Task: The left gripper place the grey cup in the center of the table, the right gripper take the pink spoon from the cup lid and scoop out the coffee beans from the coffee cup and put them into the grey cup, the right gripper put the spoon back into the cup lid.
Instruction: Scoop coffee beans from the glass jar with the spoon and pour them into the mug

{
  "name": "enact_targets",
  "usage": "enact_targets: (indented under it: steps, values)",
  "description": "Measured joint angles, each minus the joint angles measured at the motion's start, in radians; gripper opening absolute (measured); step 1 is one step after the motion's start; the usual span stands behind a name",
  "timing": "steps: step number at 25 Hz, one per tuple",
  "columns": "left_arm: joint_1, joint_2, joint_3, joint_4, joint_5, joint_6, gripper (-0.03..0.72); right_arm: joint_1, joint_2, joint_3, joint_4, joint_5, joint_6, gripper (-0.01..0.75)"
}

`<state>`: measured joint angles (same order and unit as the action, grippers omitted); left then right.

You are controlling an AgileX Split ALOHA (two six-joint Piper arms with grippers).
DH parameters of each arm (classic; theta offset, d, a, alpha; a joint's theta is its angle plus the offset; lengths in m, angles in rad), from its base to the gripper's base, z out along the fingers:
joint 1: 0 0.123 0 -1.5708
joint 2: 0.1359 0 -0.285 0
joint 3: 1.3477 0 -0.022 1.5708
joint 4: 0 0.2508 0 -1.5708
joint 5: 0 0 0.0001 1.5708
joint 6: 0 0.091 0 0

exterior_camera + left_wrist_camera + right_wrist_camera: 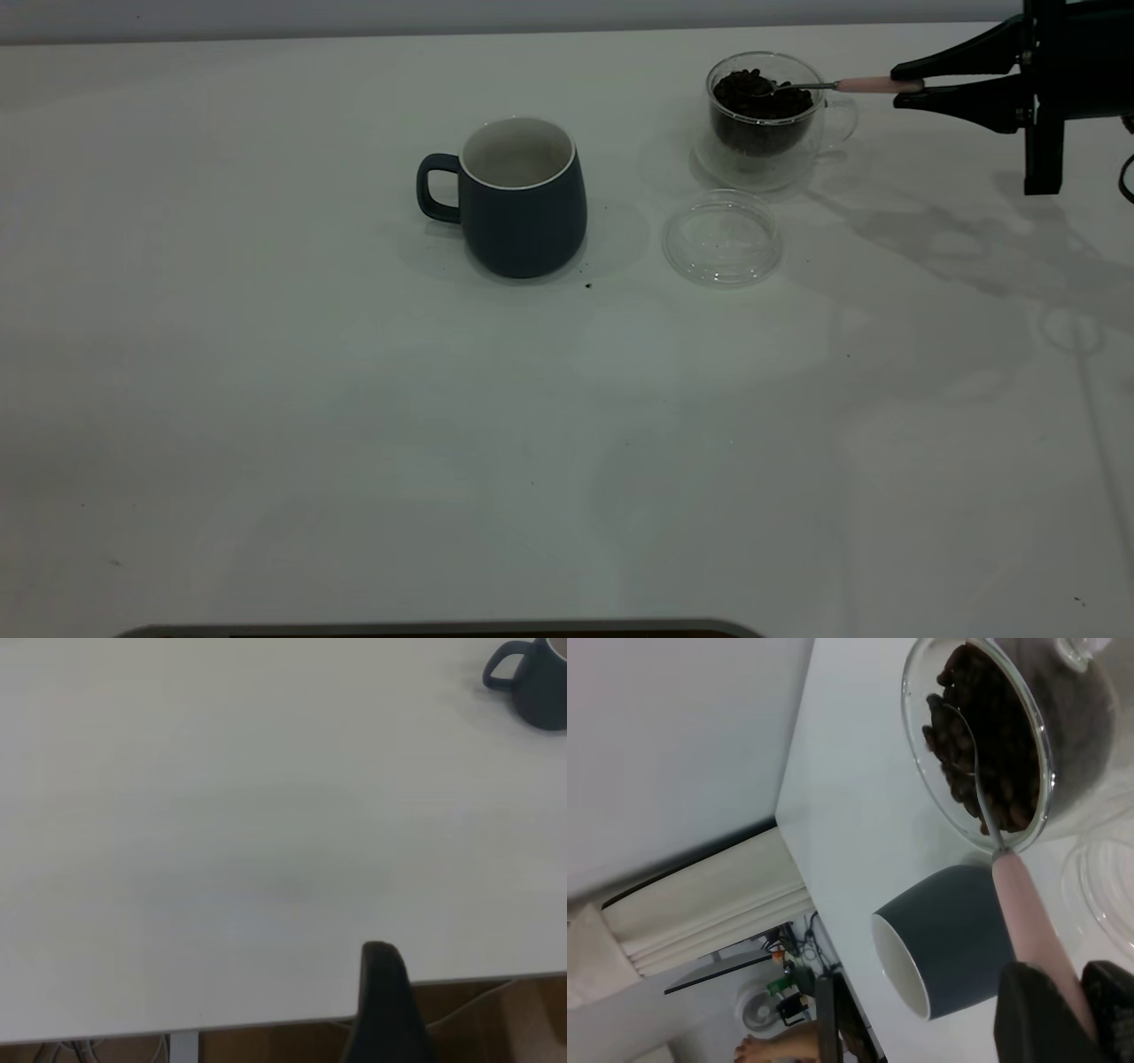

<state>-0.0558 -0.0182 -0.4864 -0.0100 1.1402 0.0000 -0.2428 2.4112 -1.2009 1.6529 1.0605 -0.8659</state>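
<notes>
The grey cup stands upright near the table's middle, handle to the left, inside empty; it also shows in the right wrist view and the left wrist view. The coffee cup stands at the back right, full of coffee beans. My right gripper is shut on the pink spoon's handle; the spoon's bowl rests among the beans. The cup lid lies empty in front of the coffee cup. One finger of my left gripper shows at the table's edge, far from the cup.
A few dark specks lie on the white table by the grey cup. A dark edge shows at the table's front. The right arm's body hangs at the far right above the table.
</notes>
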Motion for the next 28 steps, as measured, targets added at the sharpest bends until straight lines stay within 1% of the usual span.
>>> enact_targets:
  steps: [9,19,24,28]
  values:
    - [0.0,0.0,0.0,0.0,0.0,0.008,0.565,-0.056,0.0,-0.001,-0.071,0.072,-0.045,0.109]
    - [0.0,0.0,0.0,0.0,0.0,0.008,0.565,-0.058,0.0,-0.001,-0.08,0.077,-0.11,0.109]
    - [0.0,0.0,0.0,0.0,0.0,0.008,0.565,-0.038,-0.002,-0.001,-0.082,0.077,-0.113,0.109]
    - [0.0,0.0,0.0,0.0,0.0,0.008,0.565,0.017,-0.005,-0.001,-0.084,0.077,-0.112,0.109]
